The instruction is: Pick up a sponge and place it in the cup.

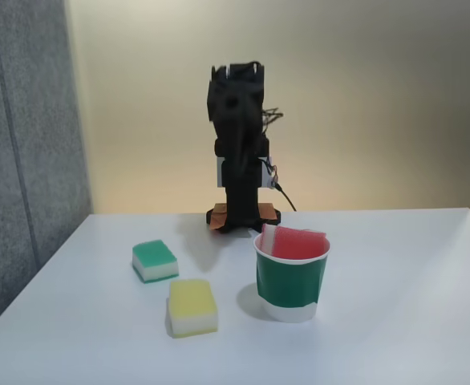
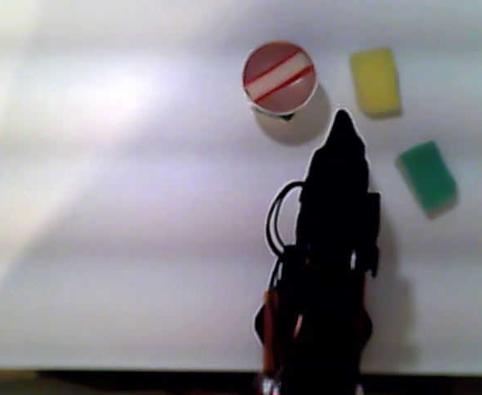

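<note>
- Nearest you in the fixed view sits a yellow-and-white sponge (image 1: 192, 307), flat on the white table (image 1: 395, 321), close to the front edge and a little left of centre
- Just behind it, further left, you find a green-and-white sponge (image 1: 155, 261), apart from the yellow one
- To the right of both stands the cup (image 1: 291, 282), upright, white with a dark green band
- Your red sponge (image 1: 293, 241) stands on edge inside the cup, its top poking above the rim
- From the other view, looking down, you see the sponge (image 2: 279, 76) as red with a white stripe, filling the cup's mouth (image 2: 247, 90)
- Toward the back edge of the table, your black arm (image 1: 239, 144) is folded upright over its base
- Its gripper (image 2: 340, 123) shows as a dark pointed silhouette near the cup, touching nothing and holding nothing; you cannot tell whether the claw is spread or pressed together
</note>
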`<control>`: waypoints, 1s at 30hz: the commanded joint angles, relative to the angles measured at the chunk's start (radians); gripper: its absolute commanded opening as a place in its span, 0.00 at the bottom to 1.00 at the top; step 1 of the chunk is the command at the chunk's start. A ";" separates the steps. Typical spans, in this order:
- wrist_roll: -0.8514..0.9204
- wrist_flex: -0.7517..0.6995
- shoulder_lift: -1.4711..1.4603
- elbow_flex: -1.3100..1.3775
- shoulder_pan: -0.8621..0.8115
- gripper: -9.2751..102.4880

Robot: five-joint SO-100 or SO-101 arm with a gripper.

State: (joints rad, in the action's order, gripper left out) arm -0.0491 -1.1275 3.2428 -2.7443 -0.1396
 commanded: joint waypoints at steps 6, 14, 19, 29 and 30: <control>0.000 -0.015 0.020 -0.150 0.003 0.08; -0.003 -0.121 0.020 -0.276 -0.006 0.08; 0.000 -0.152 0.020 -0.344 -0.009 0.08; 0.034 -0.270 0.021 -0.348 -0.043 0.08; 0.034 -0.270 0.021 -0.348 -0.044 0.08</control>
State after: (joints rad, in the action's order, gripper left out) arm -0.0015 -1.2947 3.2628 -3.0864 -0.1687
